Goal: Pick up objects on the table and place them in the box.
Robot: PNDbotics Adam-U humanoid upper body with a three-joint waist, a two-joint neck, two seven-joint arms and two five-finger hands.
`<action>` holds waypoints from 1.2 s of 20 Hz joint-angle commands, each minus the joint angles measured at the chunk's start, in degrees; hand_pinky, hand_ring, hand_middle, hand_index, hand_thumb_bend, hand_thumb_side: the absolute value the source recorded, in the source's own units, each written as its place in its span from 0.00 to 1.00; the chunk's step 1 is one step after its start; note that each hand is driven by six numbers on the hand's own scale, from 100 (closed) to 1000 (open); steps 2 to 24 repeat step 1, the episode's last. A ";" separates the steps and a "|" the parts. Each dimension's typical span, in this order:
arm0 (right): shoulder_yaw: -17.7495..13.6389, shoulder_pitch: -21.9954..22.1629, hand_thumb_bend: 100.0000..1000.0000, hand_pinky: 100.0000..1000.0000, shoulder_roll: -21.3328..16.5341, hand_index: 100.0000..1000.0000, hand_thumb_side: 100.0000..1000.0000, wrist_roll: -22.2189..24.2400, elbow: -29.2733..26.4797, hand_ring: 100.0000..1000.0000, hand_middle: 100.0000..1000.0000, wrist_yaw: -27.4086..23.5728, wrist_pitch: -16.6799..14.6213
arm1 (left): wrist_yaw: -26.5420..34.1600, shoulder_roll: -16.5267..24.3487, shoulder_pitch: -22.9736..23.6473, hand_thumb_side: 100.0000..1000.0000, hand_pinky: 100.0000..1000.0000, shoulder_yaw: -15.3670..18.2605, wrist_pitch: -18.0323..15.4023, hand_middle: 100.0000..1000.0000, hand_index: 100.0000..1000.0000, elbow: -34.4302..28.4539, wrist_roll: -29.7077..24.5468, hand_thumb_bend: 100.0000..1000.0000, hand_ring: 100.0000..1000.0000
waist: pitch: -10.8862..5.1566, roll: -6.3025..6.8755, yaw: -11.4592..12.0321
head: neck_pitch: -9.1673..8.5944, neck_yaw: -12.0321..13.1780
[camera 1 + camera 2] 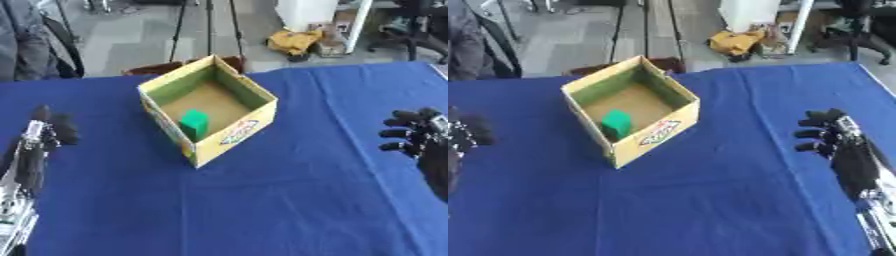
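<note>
Surface: blue cloth table (289, 200) fills most of the frame, with grey floor and chair legs along the top edge.
Box: open yellow cardboard box (234, 131) sits upper centre, turned cornerwise.
Block: small green block (194, 123) stands inside the box, near its lower left wall.
Left hand: left hand (39, 137) at the left edge, fingers open, holding nothing.
Right hand: right hand (833, 135) at the right edge, fingers open, holding nothing.
</note>
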 commanded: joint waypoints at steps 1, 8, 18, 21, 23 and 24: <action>-0.59 -0.58 0.00 0.56 -1.34 0.79 0.90 -0.26 -0.91 0.67 0.66 0.26 -0.10 | 1.01 0.71 -0.41 1.00 0.60 0.45 -0.17 0.50 0.69 -0.66 -0.49 0.28 0.53 | -0.52 -0.02 -0.03 | 0.12 0.00; -0.59 -0.58 0.00 0.56 -1.34 0.79 0.90 -0.26 -0.91 0.67 0.66 0.26 -0.10 | 1.01 0.71 -0.41 1.00 0.60 0.45 -0.17 0.50 0.69 -0.66 -0.49 0.28 0.53 | -0.52 -0.02 -0.03 | 0.12 0.00; -0.59 -0.58 0.00 0.56 -1.34 0.79 0.90 -0.26 -0.91 0.67 0.66 0.26 -0.10 | 1.01 0.71 -0.41 1.00 0.60 0.45 -0.17 0.50 0.69 -0.66 -0.49 0.28 0.53 | -0.52 -0.02 -0.03 | 0.12 0.00; -0.59 -0.58 0.00 0.56 -1.34 0.79 0.90 -0.26 -0.91 0.67 0.66 0.26 -0.10 | 1.01 0.71 -0.41 1.00 0.60 0.45 -0.17 0.50 0.69 -0.66 -0.49 0.28 0.53 | -0.52 -0.02 -0.03 | 0.12 0.00; -0.59 -0.58 0.00 0.56 -1.34 0.79 0.90 -0.26 -0.91 0.67 0.66 0.26 -0.10 | 1.01 0.71 -0.41 1.00 0.60 0.45 -0.17 0.50 0.69 -0.66 -0.49 0.28 0.53 | -0.52 -0.02 -0.03 | 0.12 0.00; -0.59 -0.58 0.00 0.56 -1.34 0.79 0.90 -0.26 -0.91 0.67 0.66 0.26 -0.10 | 1.01 0.71 -0.41 1.00 0.60 0.45 -0.17 0.50 0.69 -0.66 -0.49 0.28 0.53 | -0.52 -0.02 -0.03 | 0.12 0.00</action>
